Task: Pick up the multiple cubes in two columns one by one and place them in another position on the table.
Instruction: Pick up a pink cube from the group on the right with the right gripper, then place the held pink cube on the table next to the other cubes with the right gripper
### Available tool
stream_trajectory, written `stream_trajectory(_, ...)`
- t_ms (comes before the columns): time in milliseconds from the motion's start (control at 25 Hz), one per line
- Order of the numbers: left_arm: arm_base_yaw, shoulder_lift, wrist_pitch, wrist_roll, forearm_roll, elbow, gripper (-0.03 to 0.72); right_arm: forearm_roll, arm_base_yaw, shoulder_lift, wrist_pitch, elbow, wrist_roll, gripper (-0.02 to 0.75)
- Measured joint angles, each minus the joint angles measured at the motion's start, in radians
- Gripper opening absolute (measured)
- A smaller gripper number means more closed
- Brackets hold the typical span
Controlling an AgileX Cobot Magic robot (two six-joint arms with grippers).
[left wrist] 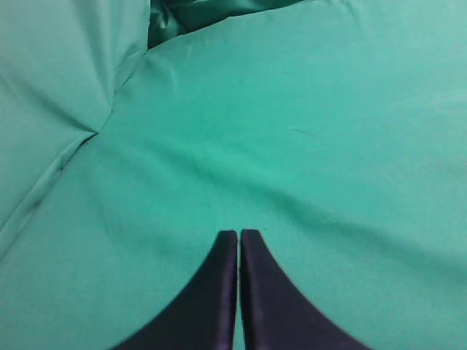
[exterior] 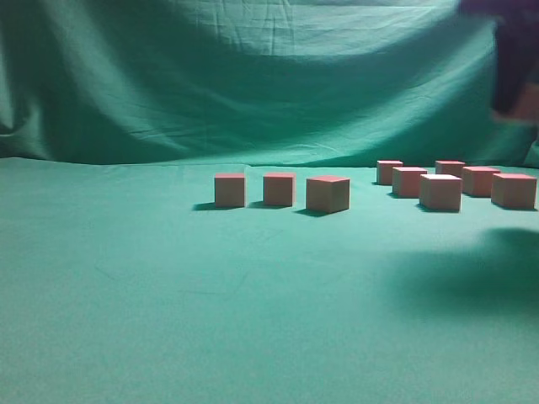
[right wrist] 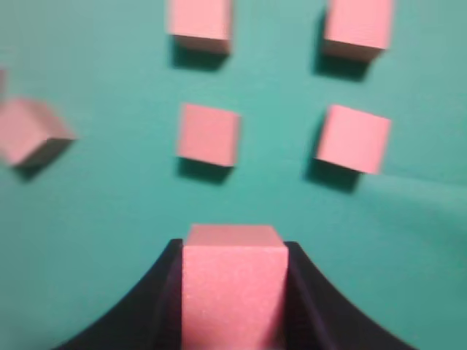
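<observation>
My right gripper (right wrist: 233, 248) is shut on one pinkish-red cube (right wrist: 233, 288), with a black finger against each side. In the exterior view this gripper (exterior: 515, 84) hangs blurred at the top right, well above the table (exterior: 168, 320). Below it several cubes (exterior: 440, 192) stand in two columns; from the right wrist the nearest two are one cube (right wrist: 209, 133) and another (right wrist: 353, 138). Three more cubes (exterior: 279, 188) stand in a row at mid-table. My left gripper (left wrist: 239, 233) is shut and empty over bare cloth.
A draped green backdrop (exterior: 253, 76) rises behind the table. A fold where cloth meets backdrop (left wrist: 95, 131) shows in the left wrist view. Open teal cloth fills the front and left of the table.
</observation>
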Motion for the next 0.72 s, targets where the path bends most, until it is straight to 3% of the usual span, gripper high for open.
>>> stream_trajectory(160,0.0,0.0,0.0,0.0,0.0,0.0,0.0,0.119,0.148,-0.011,0.163,-0.137,-0.049,0.272)
stream_trajectory(480,0.0,0.0,0.0,0.0,0.0,0.0,0.0,0.123,0.517,0.096,0.176,-0.297,0.066,0.272)
stream_trajectory(720,0.0,0.0,0.0,0.0,0.0,0.0,0.0,0.033,0.622,0.309,0.236,-0.483,0.29,0.272)
